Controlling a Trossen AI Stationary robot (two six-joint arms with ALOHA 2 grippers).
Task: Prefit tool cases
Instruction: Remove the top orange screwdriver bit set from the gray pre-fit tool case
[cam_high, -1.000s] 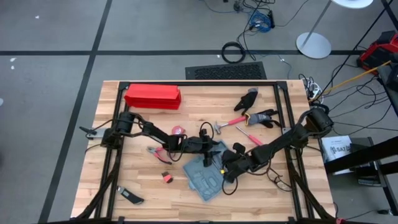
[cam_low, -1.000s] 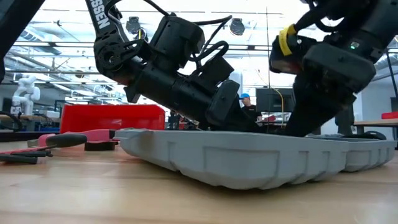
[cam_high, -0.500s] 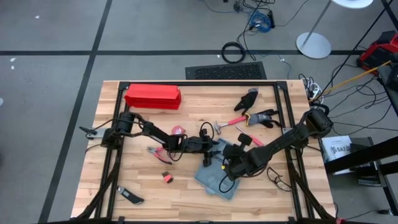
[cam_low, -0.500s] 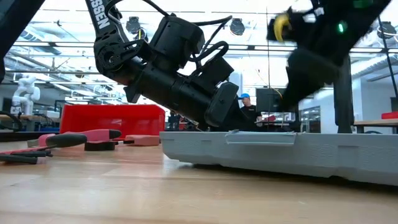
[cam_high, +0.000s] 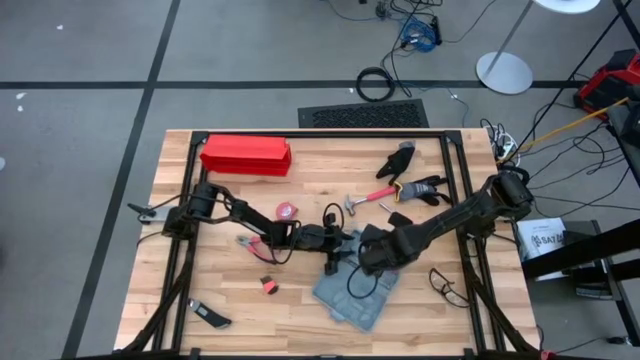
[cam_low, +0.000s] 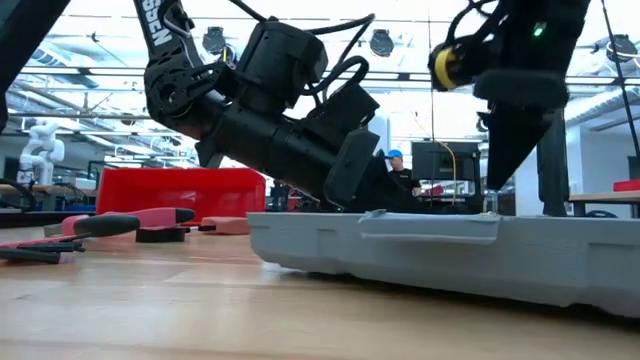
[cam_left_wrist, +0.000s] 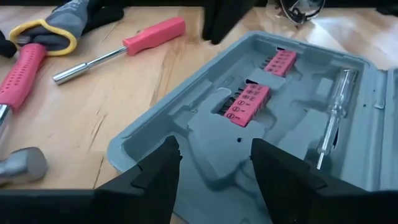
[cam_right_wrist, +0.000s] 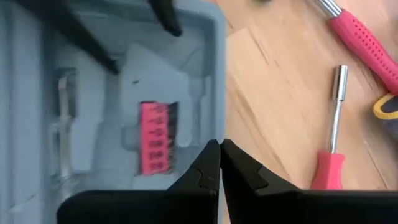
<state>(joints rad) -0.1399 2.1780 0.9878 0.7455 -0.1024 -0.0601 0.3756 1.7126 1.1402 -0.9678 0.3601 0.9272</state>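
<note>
High view: we see the tool case (cam_high: 352, 295) lying open on the counter (cam_high: 230, 290); our left gripper (cam_high: 343, 243), fingers apart, and right gripper (cam_high: 366, 258), fingers together, hover at its far edge.

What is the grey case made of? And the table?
The grey case looks like matte moulded plastic: smooth rounded corners and shaped hollows, two holding pink bit strips. The table looks like pale wood, with plank seams and grain lines showing.
</note>
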